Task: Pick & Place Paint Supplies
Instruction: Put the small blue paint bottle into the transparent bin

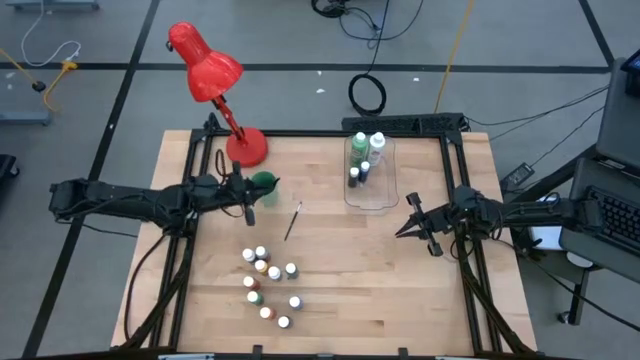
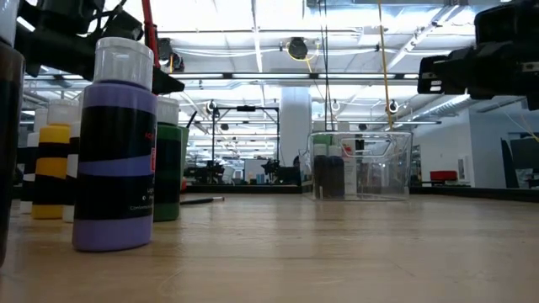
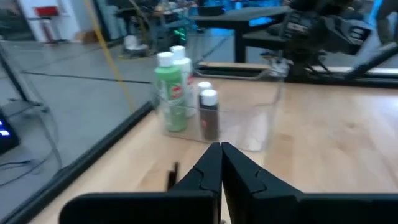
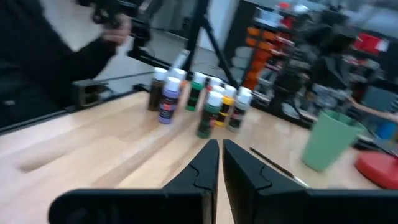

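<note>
Ten or so tiny white-capped paint bottles (image 1: 268, 285) stand clustered on the near part of the pale wooden surface (image 1: 400, 290), well apart from the clear plastic bin (image 1: 369, 195) at the far side. Inside that bin a larger green bottle (image 3: 170, 93), a larger white bottle (image 3: 183, 74) and at least one small dark bottle (image 3: 209, 115) already stand upright. One thin dark paintbrush (image 1: 293, 221) lies loose on the wood between the cluster and the bin, near a green plastic cup (image 1: 264, 184) and the base of a red desk lamp (image 1: 210, 75).

Both arms hover above the wood with nothing in them. The left hand (image 1: 248, 205) hangs just beside the green cup, its fingers clenched tip to tip on air. The right hand (image 1: 406, 228) waits near the bin's front corner, likewise pinched shut and empty.

My guess is the little bottles are light, rigid plastic with smooth round sides, so they could tip or skate if nudged; pinching across the body just under the cap looks safest, coming at an outer bottle first because they stand so close together. The brush seems the awkward one: thin, lying flat, liable to roll, best taken across the middle of its handle.
</note>
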Available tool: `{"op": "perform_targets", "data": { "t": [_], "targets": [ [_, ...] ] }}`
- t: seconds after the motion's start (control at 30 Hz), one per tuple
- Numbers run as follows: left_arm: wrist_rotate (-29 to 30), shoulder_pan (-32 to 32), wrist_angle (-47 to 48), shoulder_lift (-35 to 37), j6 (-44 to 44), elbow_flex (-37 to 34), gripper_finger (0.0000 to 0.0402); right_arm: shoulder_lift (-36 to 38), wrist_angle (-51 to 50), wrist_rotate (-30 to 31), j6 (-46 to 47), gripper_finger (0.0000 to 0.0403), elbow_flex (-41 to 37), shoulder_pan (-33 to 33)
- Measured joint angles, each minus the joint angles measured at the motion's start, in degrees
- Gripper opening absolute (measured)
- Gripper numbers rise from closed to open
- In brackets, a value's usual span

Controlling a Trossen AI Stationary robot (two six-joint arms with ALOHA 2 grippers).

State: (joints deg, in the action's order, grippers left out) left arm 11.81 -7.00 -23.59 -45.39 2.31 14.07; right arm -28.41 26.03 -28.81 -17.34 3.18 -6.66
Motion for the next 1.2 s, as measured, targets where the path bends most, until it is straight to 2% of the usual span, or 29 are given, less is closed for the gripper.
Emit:
{"op": "perform_targets", "data": {
  "t": [0.07, 0.17, 0.23, 0.37, 0.43, 0.63, 0.8, 0.9, 1.07, 1.2],
  "targets": [
    [1.3, -0.3, -0.6, 0.0, 0.0, -0.1, 0.0011, -0.7, 2.6, 3.0, 1.1, 0.0016, 0.0, 0.0],
    [1.1, -0.3, -0.3, 0.1, 0.3, -0.1, 0.0004, -4.1, 13.0, 9.2, 4.8, 0.0016, 0.9, 1.0],
    [0.3, -0.3, -0.2, 0.0, 1.2, -0.1, 0.0002, -7.8, 13.1, 12.7, 5.7, 0.0016, 3.7, 2.9],
    [0.3, -0.3, -0.6, 0.1, 1.4, -0.1, 0.0011, -19.4, 10.9, 23.2, 8.0, 0.0016, 14.2, 7.5],
    [0.2, -0.3, -0.6, 0.0, 1.5, -0.1, 0.0015, -27.3, 10.7, 26.3, 8.7, 0.0016, 19.4, 9.2],
    [0.7, -0.4, -1.8, 0.0, 1.5, -0.1, 0.0012, -48.9, 11.6, 19.5, 9.7, 0.0016, 34.5, 12.9],
    [0.7, -0.4, -1.9, 0.0, 1.5, -0.1, 0.0002, -62.3, 11.4, 9.9, 9.2, 0.0035, 43.5, 16.4],
    [0.9, -0.4, -1.1, 0.0, 2.2, -0.1, 0.0010, -68.4, 14.0, 6.3, 7.9, 0.0070, 48.4, 18.7],
    [1.8, -0.5, 0.7, 0.0, 4.8, -0.1, 0.0014, -76.9, 14.4, 5.8, 7.2, 0.0150, 56.5, 20.3],
    [1.8, -0.5, 1.7, 0.0, 5.1, -0.1, 0.0003, -81.1, 14.7, 0.5, 7.1, 0.0203, 61.2, 20.8]
  ]
}}
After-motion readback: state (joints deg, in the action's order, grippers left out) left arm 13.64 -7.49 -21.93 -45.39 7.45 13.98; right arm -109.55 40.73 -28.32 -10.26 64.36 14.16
